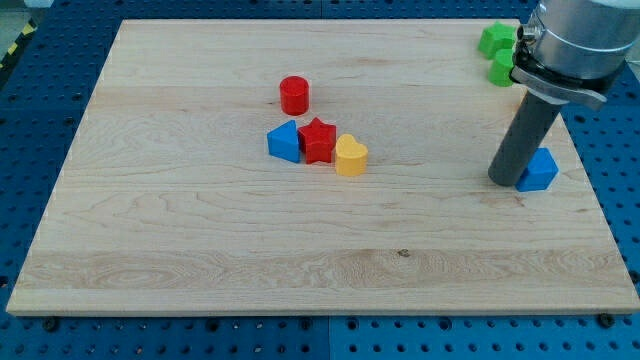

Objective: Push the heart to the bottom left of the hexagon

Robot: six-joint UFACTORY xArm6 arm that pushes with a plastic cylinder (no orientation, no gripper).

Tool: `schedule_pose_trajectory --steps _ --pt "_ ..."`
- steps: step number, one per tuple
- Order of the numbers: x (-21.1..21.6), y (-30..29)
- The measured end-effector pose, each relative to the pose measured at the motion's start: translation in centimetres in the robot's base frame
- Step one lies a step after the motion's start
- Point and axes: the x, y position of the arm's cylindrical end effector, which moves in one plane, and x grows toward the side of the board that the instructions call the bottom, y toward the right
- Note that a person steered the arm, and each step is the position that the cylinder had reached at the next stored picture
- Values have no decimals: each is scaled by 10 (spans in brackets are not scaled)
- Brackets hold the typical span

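Note:
The yellow heart (351, 156) lies near the board's middle, touching the right side of a red star (318, 139). A blue angular block (541, 170), a cube, lies at the view's right, partly hidden behind my rod. My tip (505, 182) rests on the board right against that block's left side, far to the right of the heart. The arm's grey body fills the top right corner.
A blue pointed block (284, 141) touches the star's left side. A red cylinder (294, 95) stands just above that group. Two green blocks (497, 40) (503, 68) sit at the top right, partly behind the arm. The wooden board (200, 230) ends close to the right of the blue angular block.

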Motion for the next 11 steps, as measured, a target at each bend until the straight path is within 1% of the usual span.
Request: schedule_pose_trajectory --steps 1,2,3,5,6,8,10,11 --pt "12 14" --pt "12 21" --pt "12 -9" --pt "12 -164" --pt "11 -215" --pt "-18 -200" --pt "-29 -180" --pt "-41 -170"
